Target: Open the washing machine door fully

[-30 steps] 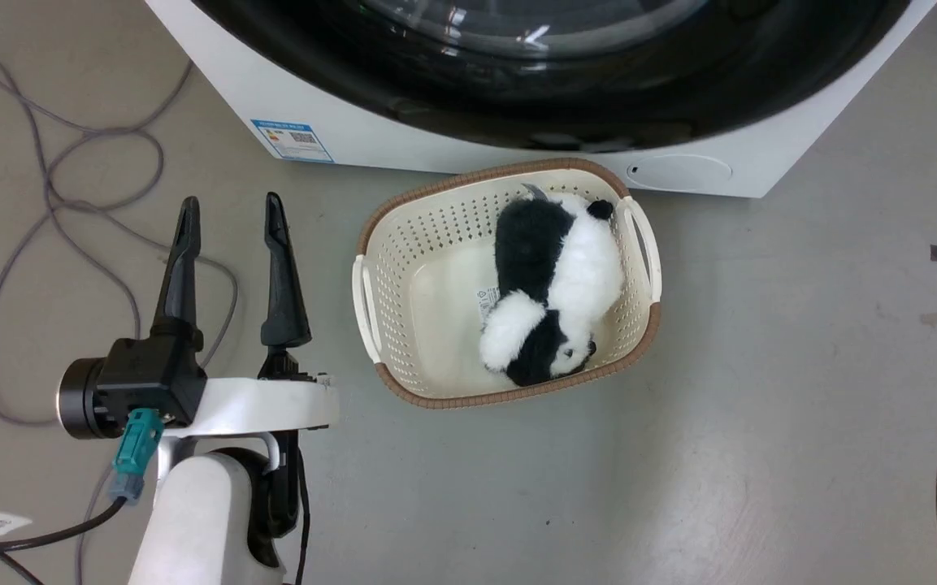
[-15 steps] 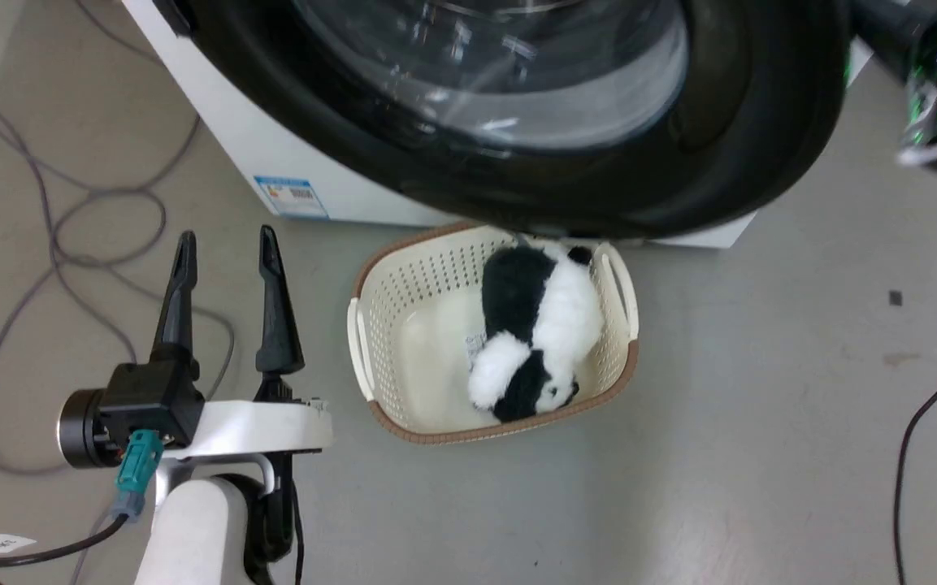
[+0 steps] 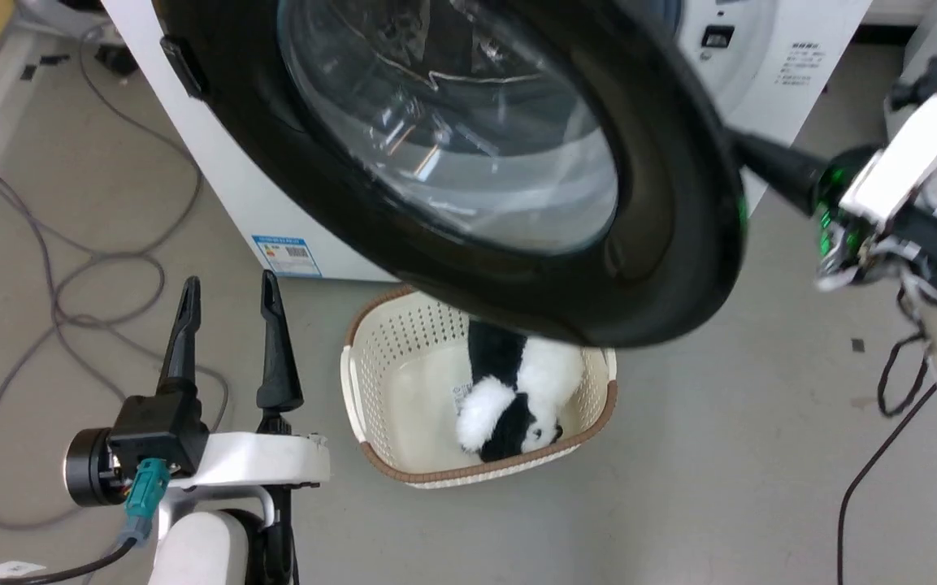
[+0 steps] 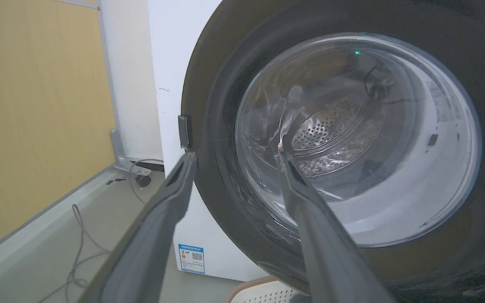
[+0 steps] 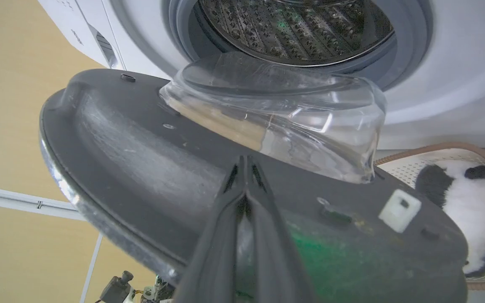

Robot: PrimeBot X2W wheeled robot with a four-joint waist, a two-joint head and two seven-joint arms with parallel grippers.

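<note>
Black & shiny, the door (image 3: 679, 203) is hanging out from the washer (image 3: 216, 187) now, filling 12 o'clock of the head view. A sec ago it was standing out less from the washer's front. Now its free edge is standing off at 3 o'clock, & its clear glass (image 5: 276, 113) is poking back at the drum (image 5: 297, 29). The camera is also looking higher than before, so not all of that shift is the door.

The R gripper (image 5: 245, 162) is sitting at 3 o'clock, behind the door's edge. Its fingers are squeezed tight together w/ nothing between them, tips pressing on the door's inside face. So it's pushing, not pinching.

The L gripper (image 3: 229, 278) is waiting at 8 o'clock, fingers wide apart, holding nothing, not touching the door.

The basket (image 3: 354, 382) w/ the panda (image 3: 509, 398) is sitting at 6 o'clock, partly under the door's low edge.

What this is telling me: the latch is already free & the door is about halfway, I think. The job isn't finished yet. The R arm is prob. needing to sweep the door on toward the hinge side at 10 o'clock till it's stopping.
</note>
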